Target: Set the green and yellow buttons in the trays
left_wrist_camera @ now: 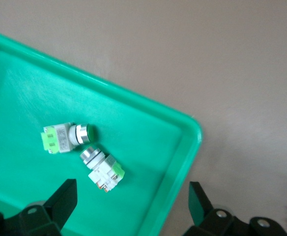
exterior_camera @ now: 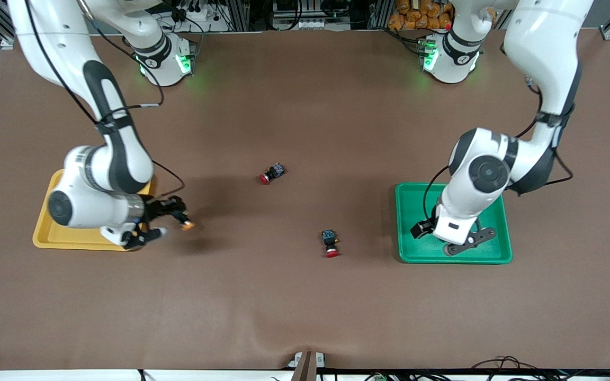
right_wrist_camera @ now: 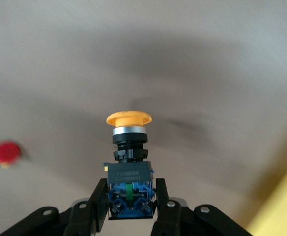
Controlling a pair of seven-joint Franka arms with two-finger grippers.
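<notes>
At lower left, right gripper (exterior_camera: 170, 217): arm bent low beside the plain yellow plastic tray (exterior_camera: 45, 233), fingers clamped on a black-bodied push-button with a round orange-yellow cap (right_wrist_camera: 129, 162).
At lower right, left gripper (left_wrist_camera: 131, 209): over the smooth green plastic tray (left_wrist_camera: 133, 128), fingers wide apart, holding nothing.
Two whitish push-buttons with light-green parts (left_wrist_camera: 67, 137): lying in the green tray, just beside each other.

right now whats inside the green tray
Two green buttons lie in the green tray, touching or nearly so. From the front, the left arm covers them.
</notes>
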